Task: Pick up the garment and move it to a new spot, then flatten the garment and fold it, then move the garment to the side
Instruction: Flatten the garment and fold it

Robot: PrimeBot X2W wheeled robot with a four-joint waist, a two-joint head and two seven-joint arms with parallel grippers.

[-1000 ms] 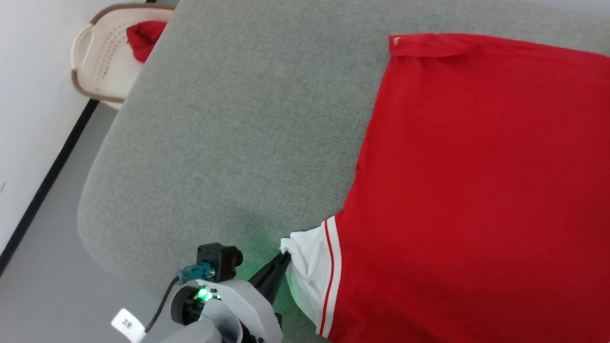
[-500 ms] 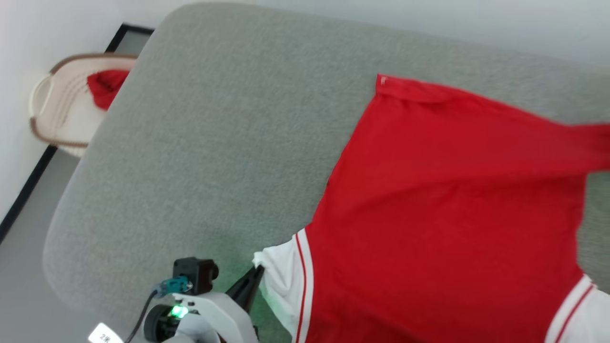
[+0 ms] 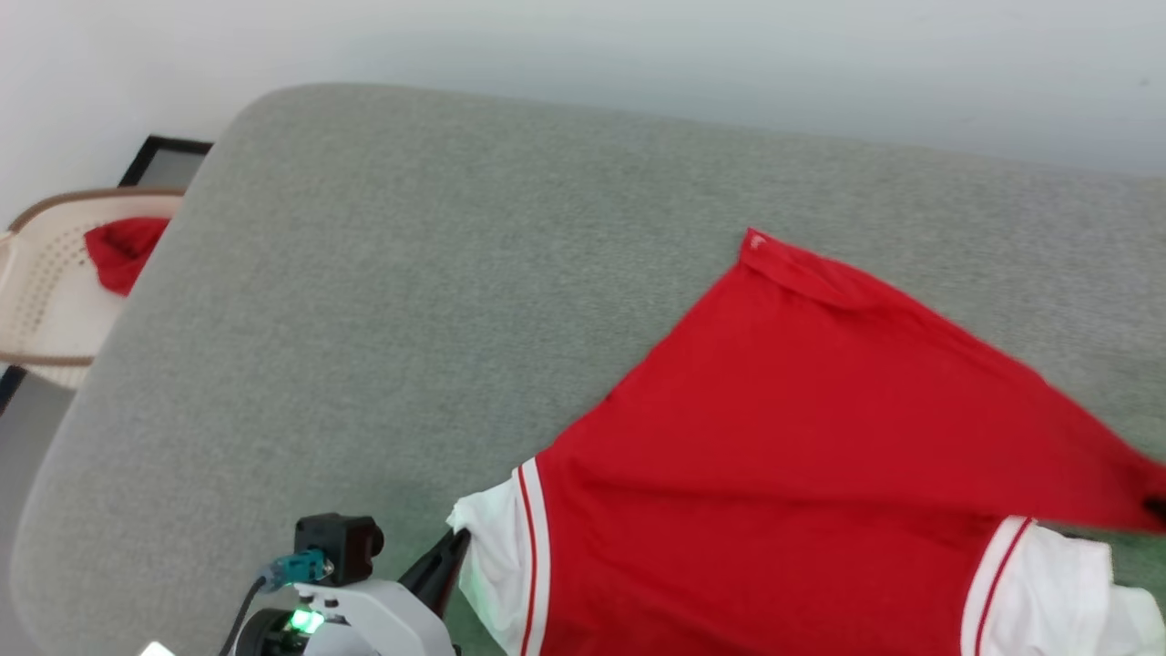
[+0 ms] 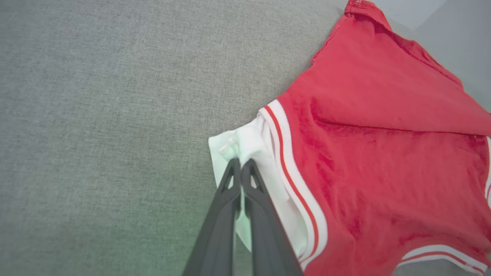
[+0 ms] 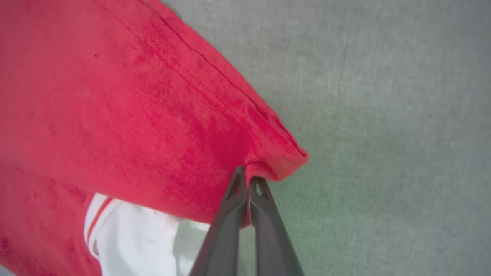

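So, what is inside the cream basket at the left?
A bunched red cloth shows inside the basket. The grey padded surface hides its right part, so anything there cannot be seen.

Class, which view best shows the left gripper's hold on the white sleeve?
The left wrist view: close up, the left gripper is shut on the garment's white sleeve. The head view shows that grip small, near its bottom edge. The right wrist view shows the other sleeve beneath the red corner the right gripper pinches.
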